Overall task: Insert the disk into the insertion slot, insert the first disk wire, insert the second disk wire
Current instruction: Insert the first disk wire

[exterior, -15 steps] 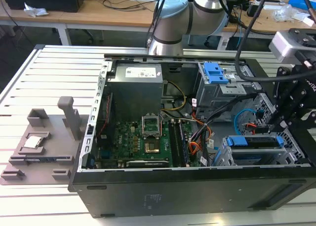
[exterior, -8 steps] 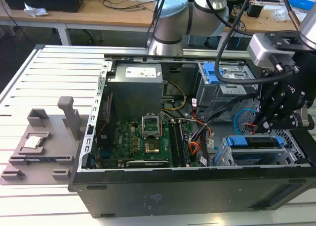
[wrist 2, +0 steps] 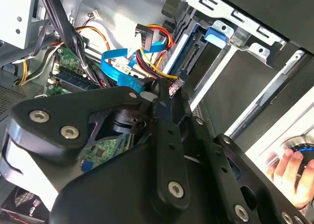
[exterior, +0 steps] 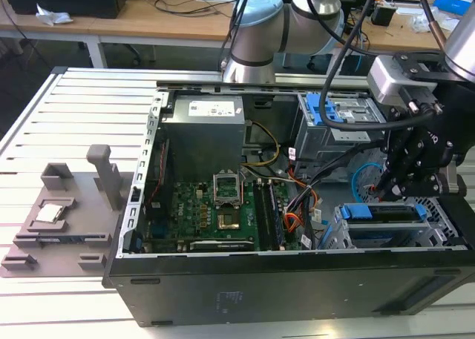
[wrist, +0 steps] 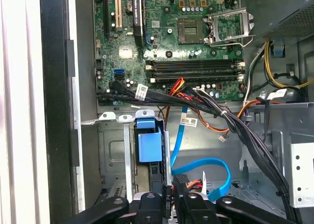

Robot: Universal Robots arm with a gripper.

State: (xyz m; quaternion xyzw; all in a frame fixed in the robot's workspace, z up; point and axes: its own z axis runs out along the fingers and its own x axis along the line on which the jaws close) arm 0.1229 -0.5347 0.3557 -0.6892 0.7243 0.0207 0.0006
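The disk (exterior: 386, 212), in its blue carrier, sits inside the insertion slot (exterior: 355, 237) of the low metal cage at the exterior view's right. My gripper (exterior: 387, 185) hangs just above the disk's rear edge, part open around a small black wire connector (wrist 2: 174, 86) with red, yellow and black leads. In the first wrist view the gripper (wrist: 172, 198) is beside the carrier's blue tab (wrist: 148, 146), the connector (wrist: 180, 179) between its fingertips. A flat blue data wire (wrist: 203, 164) loops loose next to it, also seen as the blue wire (wrist 2: 119, 69) in the second wrist view.
The open computer case (exterior: 223, 287) holds the motherboard (exterior: 215, 213) and bundled black cables (wrist: 216, 109). A taller cage with a blue lever (exterior: 326, 109) stands behind the gripper. A grey fixture (exterior: 67, 213) lies at the exterior view's left. A hand (wrist 2: 287, 171) rests outside the case.
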